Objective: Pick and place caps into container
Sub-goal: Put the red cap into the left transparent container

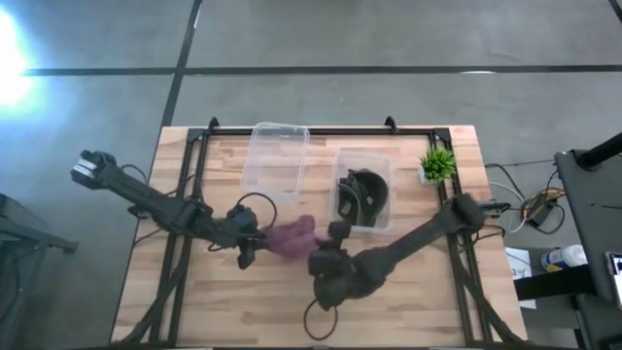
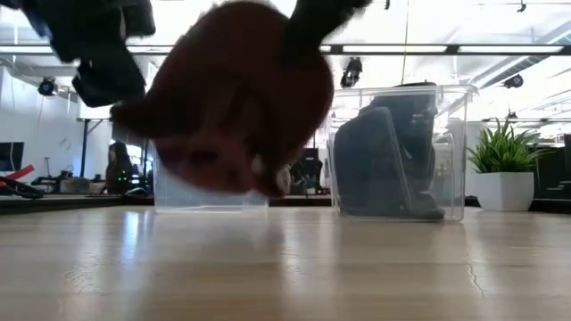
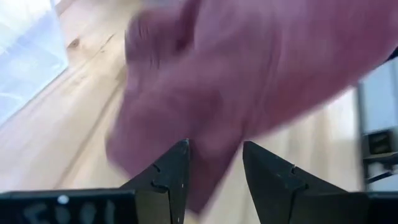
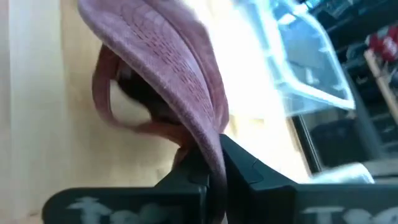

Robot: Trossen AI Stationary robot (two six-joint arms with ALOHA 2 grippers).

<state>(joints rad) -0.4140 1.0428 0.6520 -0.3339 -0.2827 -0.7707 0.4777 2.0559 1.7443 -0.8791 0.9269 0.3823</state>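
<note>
The maroon cap [image 1: 292, 236] [image 2: 232, 98] hangs clear of the table between both arms, near the table's middle. My right gripper [image 4: 216, 144] [image 1: 332, 238] is at its right side and shut on it. My left gripper [image 3: 214, 146] [image 1: 253, 241] is at its left side and open, with a lower edge of the cap [image 3: 208, 180] reaching into the gap between its fingers. Dark caps [image 1: 362, 192] [image 2: 388, 160] lie inside the right-hand clear container [image 1: 384, 160]; I cannot tell their exact colours. My right gripper pinches the maroon cap's row-stitched edge [image 4: 208, 134] between its two fingers, and the fabric runs back between them. The cap is lifted clear of the table, with its crown and strap loop [image 4: 102, 93] hanging free. My left gripper: I cannot tell whether its fingers [image 3: 177, 165] touch the cap.
A second clear container [image 1: 277, 156] stands to the left of the one holding caps, near the far edge. A small potted plant [image 1: 437, 163] [image 2: 504, 174] sits at the far right corner. Bare wood [image 1: 224, 301] lies along the near side. A person [image 2: 118, 168] is in the room behind.
</note>
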